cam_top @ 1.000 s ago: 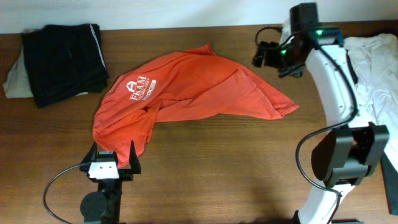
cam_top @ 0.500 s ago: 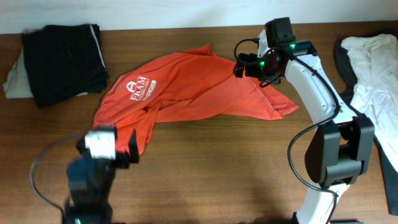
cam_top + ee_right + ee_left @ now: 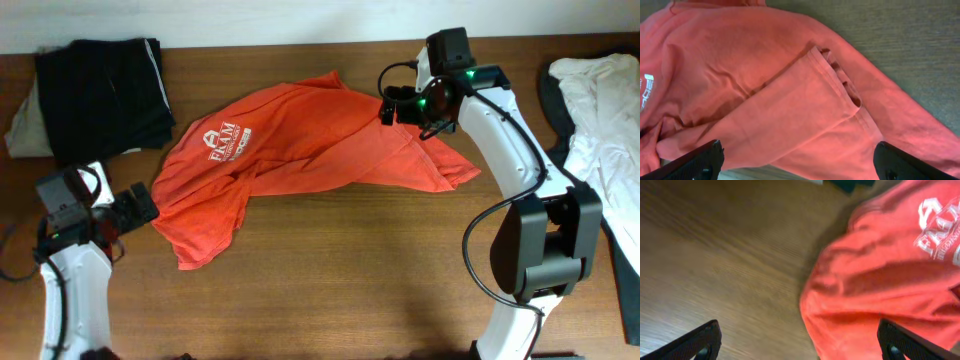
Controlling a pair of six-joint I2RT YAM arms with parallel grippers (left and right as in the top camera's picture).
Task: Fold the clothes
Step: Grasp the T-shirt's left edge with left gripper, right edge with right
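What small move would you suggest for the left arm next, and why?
Probably ease the left gripper sideways toward the near edge of the orange T-shirt and lower it to pinch the fabric. Its fingers are wide open and empty, the shirt's edge lies just beside them on the table, and the shirt is crumpled, not yet spread flat.

Brown wood-grain table [image 3: 330,290]

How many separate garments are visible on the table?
5: orange T-shirt in the centre; black garment at far left; pale garment under it; white garment at right edge; black garment under it. Others may be hidden.
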